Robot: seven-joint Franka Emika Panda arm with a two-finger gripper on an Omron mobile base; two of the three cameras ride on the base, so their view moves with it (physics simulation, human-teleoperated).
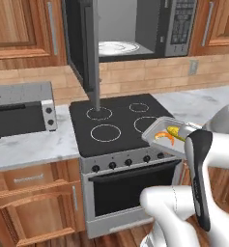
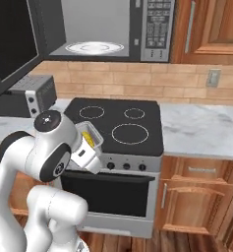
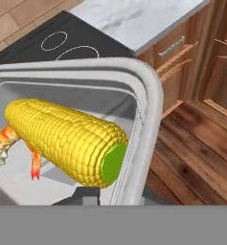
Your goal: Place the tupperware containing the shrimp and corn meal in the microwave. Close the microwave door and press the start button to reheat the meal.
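You're facing a black stove [image 1: 117, 123] with four ring burners, set in a white marble counter [image 2: 201, 129]. Its oven [image 1: 130, 193] sits below a row of knobs. A grey toaster oven [image 1: 22, 110] stands on the counter, left of the stove. Wood cabinets [image 2: 196, 197] run above and below, with a tan brick backsplash [image 2: 137, 83], an outlet [image 2: 214, 77] and a plank floor [image 3: 191, 158].

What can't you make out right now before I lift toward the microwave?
- Gripper grip on the clear-grey plastic tupperware: white arm covers it in both base views.
- Orange shrimp: mostly behind the yellow corn cob, hand view.
- Dark-grey microwave keypad labels: too small.
- Black-glass microwave door: cut off by the left edge, right base view.
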